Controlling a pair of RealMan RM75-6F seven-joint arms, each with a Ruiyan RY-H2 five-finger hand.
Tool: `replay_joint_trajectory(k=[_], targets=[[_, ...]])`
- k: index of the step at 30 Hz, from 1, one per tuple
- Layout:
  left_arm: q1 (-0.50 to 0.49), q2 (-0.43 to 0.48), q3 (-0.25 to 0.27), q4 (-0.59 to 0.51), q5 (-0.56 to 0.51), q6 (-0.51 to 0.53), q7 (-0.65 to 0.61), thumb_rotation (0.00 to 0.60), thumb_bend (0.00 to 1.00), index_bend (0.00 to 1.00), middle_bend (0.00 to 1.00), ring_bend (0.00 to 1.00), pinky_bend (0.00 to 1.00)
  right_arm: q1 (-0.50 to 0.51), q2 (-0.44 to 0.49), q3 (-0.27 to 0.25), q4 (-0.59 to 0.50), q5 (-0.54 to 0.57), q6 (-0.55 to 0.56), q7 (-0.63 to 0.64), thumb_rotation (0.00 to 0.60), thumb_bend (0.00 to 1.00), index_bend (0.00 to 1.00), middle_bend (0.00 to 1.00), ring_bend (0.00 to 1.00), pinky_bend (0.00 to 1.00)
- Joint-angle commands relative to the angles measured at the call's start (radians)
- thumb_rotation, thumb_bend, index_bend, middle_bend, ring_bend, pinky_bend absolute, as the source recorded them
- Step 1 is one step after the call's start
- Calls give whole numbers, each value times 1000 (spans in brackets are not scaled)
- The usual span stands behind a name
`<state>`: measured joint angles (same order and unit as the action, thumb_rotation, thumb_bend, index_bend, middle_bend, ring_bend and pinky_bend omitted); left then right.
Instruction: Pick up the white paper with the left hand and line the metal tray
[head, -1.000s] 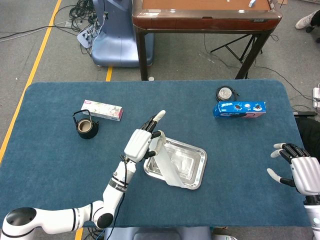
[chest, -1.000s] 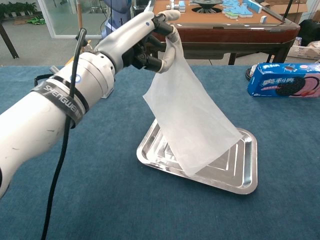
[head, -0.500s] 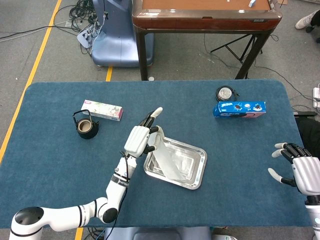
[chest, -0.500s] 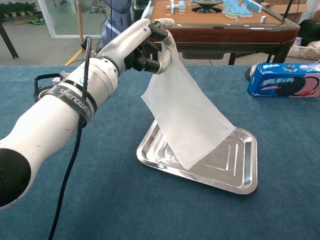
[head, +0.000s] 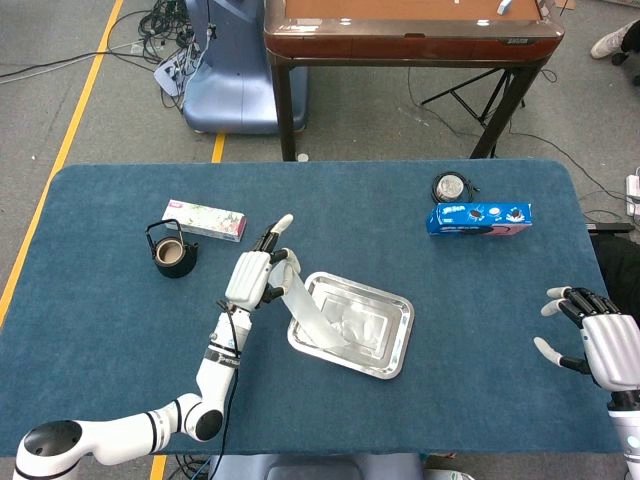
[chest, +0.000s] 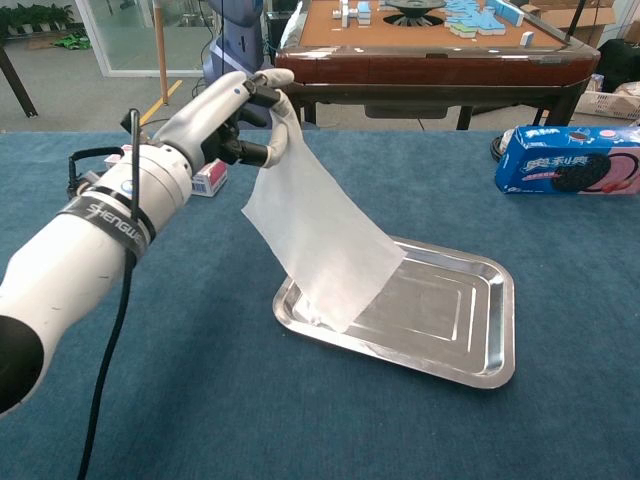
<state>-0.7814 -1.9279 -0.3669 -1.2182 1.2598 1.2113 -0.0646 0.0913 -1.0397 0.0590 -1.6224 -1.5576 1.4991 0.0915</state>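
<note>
Left hand (chest: 232, 118) pinching white paper (chest: 318, 242) by its top, sheet draping rightward into near-left corner of metal tray (chest: 490, 330); right hand (head: 598, 342) spread, holding nothing, far right.

The metal tray (chest: 470, 350) is shiny and smooth, like polished steel. The white paper (chest: 320, 250) looks thin, matt and a little translucent. The desk (chest: 200, 400) has a blue cloth cover, matt and slightly fuzzy. The left hand (chest: 235, 115) has a glossy white plastic shell.
</note>
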Motion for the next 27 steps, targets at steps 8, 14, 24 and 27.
replay_joint_trajectory(k=[8, 14, 24, 27], targets=[[60, 64, 49, -15, 37, 35, -37, 600, 354, 690, 60, 0, 168, 2, -6, -1, 0, 0, -4, -10, 600, 204, 447, 319, 240, 305], [97, 111, 83, -49, 73, 58, -59, 600, 354, 668, 60, 0, 168, 4, -10, -3, 1, -1, -9, -17, 600, 205, 447, 320, 240, 305], [141, 175, 154, -88, 145, 88, -45, 600, 335, 584, 59, 0, 168, 3, -10, -3, -2, -1, -6, -22, 600, 204, 447, 319, 240, 305], [156, 190, 176, -87, 176, 109, -43, 600, 327, 575, 59, 0, 168, 2, -9, -2, -3, -1, -3, -21, 600, 205, 447, 320, 240, 305]])
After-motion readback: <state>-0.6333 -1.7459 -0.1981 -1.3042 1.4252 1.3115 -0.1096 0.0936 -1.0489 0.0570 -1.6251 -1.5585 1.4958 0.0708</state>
